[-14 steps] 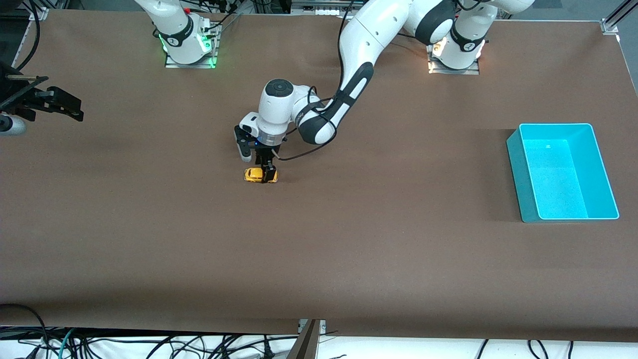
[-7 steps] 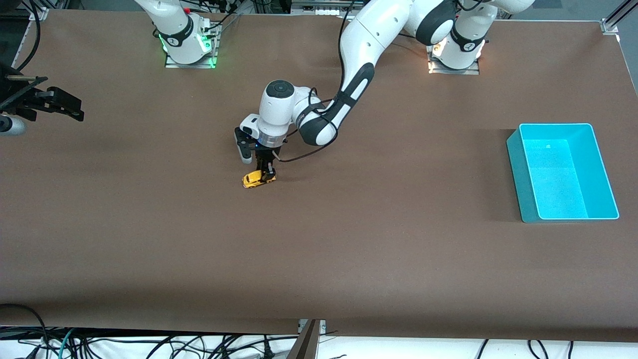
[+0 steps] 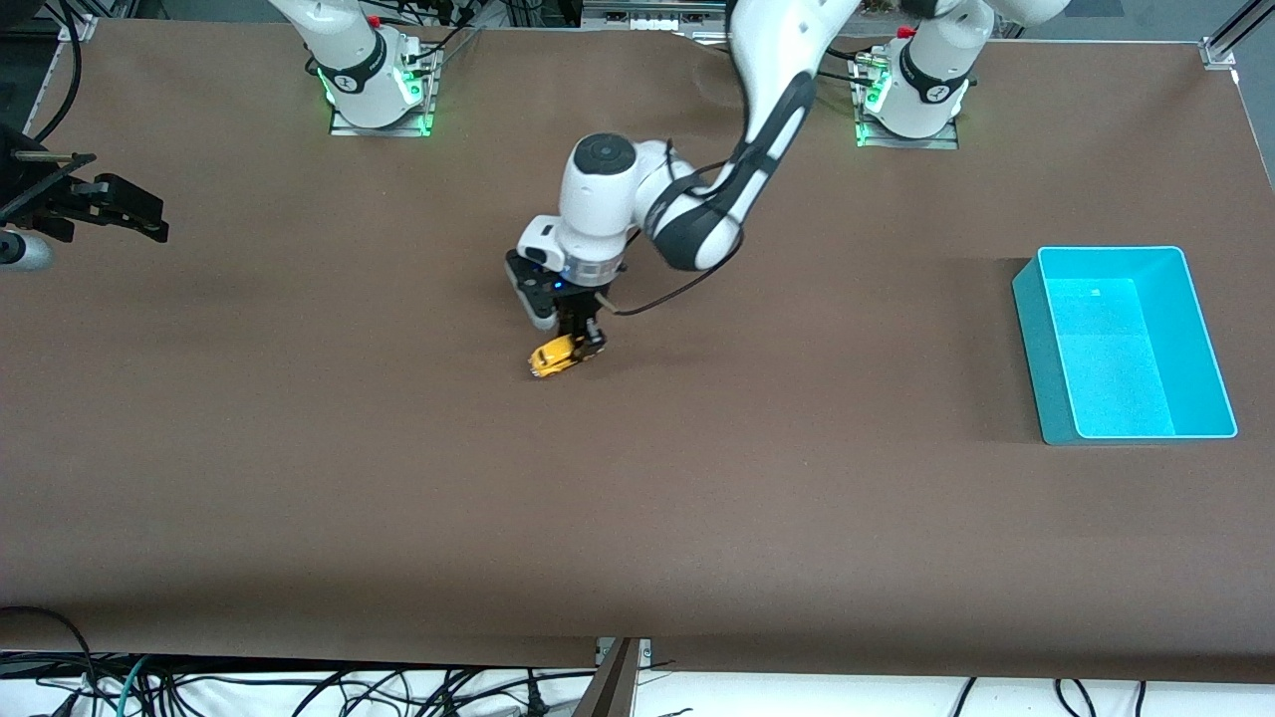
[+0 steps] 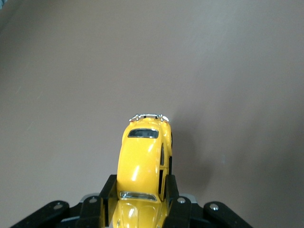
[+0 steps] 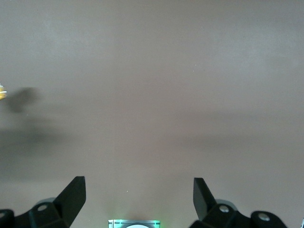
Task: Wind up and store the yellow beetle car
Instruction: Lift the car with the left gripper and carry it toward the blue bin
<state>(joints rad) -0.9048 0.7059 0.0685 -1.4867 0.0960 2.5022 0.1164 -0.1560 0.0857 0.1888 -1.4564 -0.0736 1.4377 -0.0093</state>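
The yellow beetle car [image 3: 556, 355] is tiny, bright yellow, with dark windows. My left gripper [image 3: 579, 344] is shut on it over the middle of the brown table and holds it tilted, one end lower. In the left wrist view the car [image 4: 142, 164] sits between the two black fingers [image 4: 173, 190], its chrome bumper pointing away. The turquoise bin [image 3: 1126, 344] stands open toward the left arm's end of the table, well apart from the car. My right gripper [image 3: 95, 204] waits open and holds nothing at the right arm's end of the table; its own view shows it [image 5: 138, 197] over bare table.
The two arm bases [image 3: 374, 85] [image 3: 911, 95] stand along the table's edge farthest from the front camera, with green lights lit. Cables hang below the table's near edge [image 3: 299, 687].
My left gripper has lifted the car off the table and carried it toward the left arm's end, tilting it. The left arm's base light turned from orange-yellow to green. The right arm has not moved.
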